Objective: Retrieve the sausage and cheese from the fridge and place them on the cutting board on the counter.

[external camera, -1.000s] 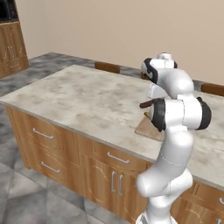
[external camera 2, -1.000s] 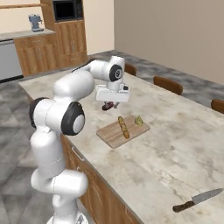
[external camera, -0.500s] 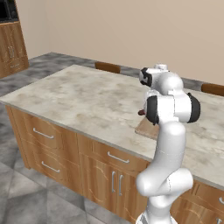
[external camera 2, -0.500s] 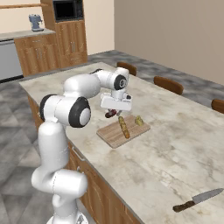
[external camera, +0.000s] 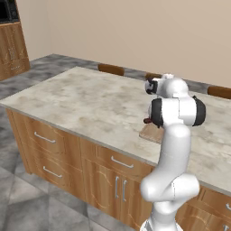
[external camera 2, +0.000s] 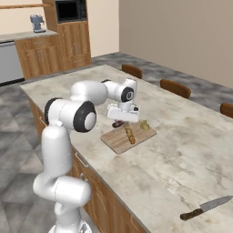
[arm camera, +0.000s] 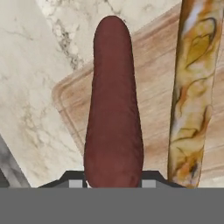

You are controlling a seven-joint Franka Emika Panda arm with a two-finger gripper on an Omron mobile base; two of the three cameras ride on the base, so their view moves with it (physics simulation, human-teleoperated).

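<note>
No readable text anywhere you look.
You will find no letters, numbers, brand marks or signs on the counter (external camera 2: 191,150), the cutting board (external camera 2: 119,141), the cabinet fronts (external camera: 54,153) or the wall oven (external camera 2: 69,10); every surface is plain.

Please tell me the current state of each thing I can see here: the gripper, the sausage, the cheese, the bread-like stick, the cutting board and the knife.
gripper: shut on the sausage, low over the board's corner.
sausage: held between the fingers, not yet released.
cheese: lying on the cutting board.
bread-like stick: lying flat on the board, beside the sausage.
cutting board: flat on the counter.
knife: lying flat on the counter, far from the board.
</note>
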